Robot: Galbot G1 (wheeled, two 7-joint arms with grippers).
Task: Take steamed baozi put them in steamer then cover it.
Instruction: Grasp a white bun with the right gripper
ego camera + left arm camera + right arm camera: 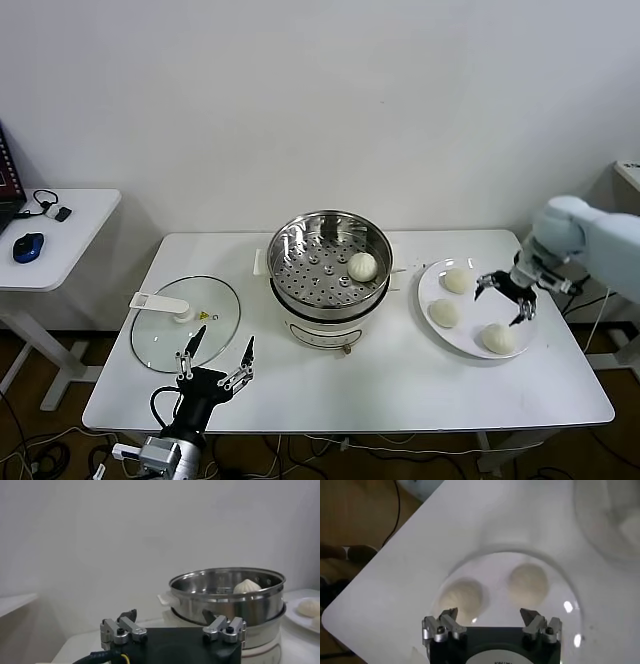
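Baozi: one pleated white bun [362, 266] is seen inside the shiny steel steamer [300, 246], three [443, 313] on the white plate [426, 286], partly hidden beneath the wide-spread right pincer [504, 298]. Left pincer [215, 360], spread wide, is parked beside the glass cover [160, 340].

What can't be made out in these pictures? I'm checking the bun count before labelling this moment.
- Head view: steamer wall hides part of its tray near the one baozi.
- Right wrist view: right gripper body cuts off the plate; only two buns show.
- Left wrist view: cover not in frame.
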